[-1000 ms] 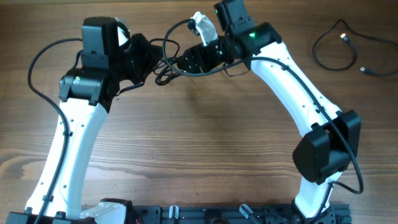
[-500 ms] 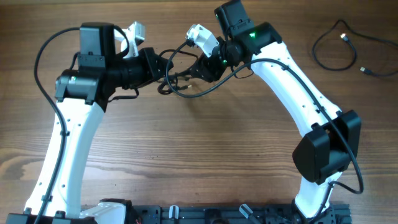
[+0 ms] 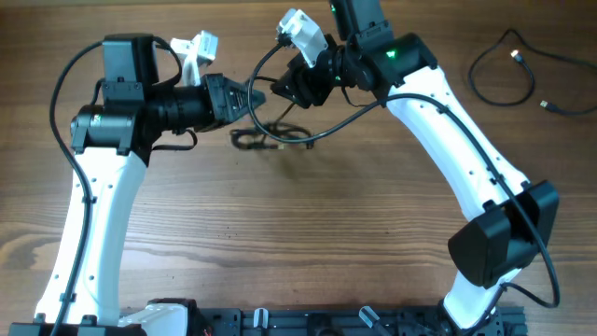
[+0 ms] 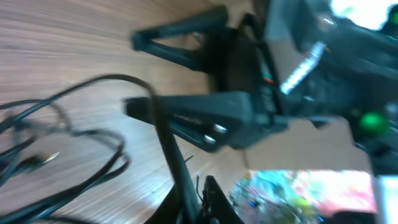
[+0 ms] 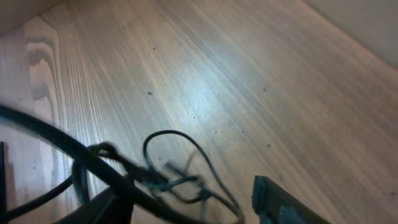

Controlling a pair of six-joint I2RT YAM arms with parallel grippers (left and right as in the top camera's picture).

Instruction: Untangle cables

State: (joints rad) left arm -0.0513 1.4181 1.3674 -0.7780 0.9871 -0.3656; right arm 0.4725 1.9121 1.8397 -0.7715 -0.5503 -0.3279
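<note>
The left gripper (image 3: 254, 98) has its jaws almost together. In its wrist view one black strand (image 4: 158, 130) runs down between the fingertips (image 4: 214, 200), so I judge that it pinches this strand of the cables (image 3: 270, 137), though the blur leaves some doubt. The right gripper (image 4: 132, 71) faces it nearly tip to tip, with jaws spread and nothing between them. The cables hang as a small tangle in the air. Both grippers hang just beyond the tangle on its far side, close together near its middle. The long axis of the tangle runs from left to right, so both arms are about equally near. On the robot's side of the tangle, and to its left, there is wide bare wood for pulling. A single cable (image 3: 474, 73) lies well apart to the right of the tangle, close to the far edge, so a pull that way should stay short of it.
</note>
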